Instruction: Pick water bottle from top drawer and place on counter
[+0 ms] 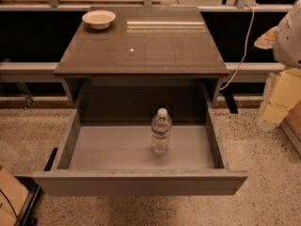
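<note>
The water bottle [161, 132], clear and ribbed with a white cap and a pale label band, stands upright inside the open top drawer [141, 182], right of the middle of its floor. The drawer is pulled fully out towards me. The counter [141, 51] is the glossy grey-brown slab above it. My gripper [278, 100] is at the right edge of the view, below my white arm [288, 36]. It is well to the right of the drawer, about level with it, and holds nothing that I can see.
A white bowl [99, 19] sits on the counter's back left corner. A white cable [244, 46] hangs down behind the cabinet's right side. Speckled floor surrounds the cabinet. A dark frame and a tan board [11, 192] lie at the lower left.
</note>
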### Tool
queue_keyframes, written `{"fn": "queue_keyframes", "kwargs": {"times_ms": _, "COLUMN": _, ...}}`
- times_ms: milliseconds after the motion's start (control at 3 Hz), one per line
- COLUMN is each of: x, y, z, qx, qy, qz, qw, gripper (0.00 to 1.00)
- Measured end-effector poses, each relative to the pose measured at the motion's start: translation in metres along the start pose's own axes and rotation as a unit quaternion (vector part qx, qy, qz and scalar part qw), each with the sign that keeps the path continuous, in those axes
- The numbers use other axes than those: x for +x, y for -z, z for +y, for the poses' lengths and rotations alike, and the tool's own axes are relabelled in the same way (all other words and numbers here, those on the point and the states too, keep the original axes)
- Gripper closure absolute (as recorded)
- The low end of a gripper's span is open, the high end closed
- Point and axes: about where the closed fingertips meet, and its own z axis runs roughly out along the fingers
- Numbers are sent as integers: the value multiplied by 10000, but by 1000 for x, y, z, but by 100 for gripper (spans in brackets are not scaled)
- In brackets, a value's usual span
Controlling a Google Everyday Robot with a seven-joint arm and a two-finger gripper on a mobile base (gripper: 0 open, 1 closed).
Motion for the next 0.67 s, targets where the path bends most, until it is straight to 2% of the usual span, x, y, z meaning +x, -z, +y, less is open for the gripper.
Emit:
{"fn": "queue_keyframes", "kwargs": {"times_ms": 333, "x": 0, "y": 0, "z": 0, "qx": 0, "qy": 0, "qz": 0, "qw": 10000, "gripper": 0}}
{"fn": "queue_keyframes", "kwargs": {"times_ms": 667, "x": 1, "y": -10, "z": -7, "qx": 75, "qy": -258, "qz": -280, "qw": 9992, "gripper": 0}}
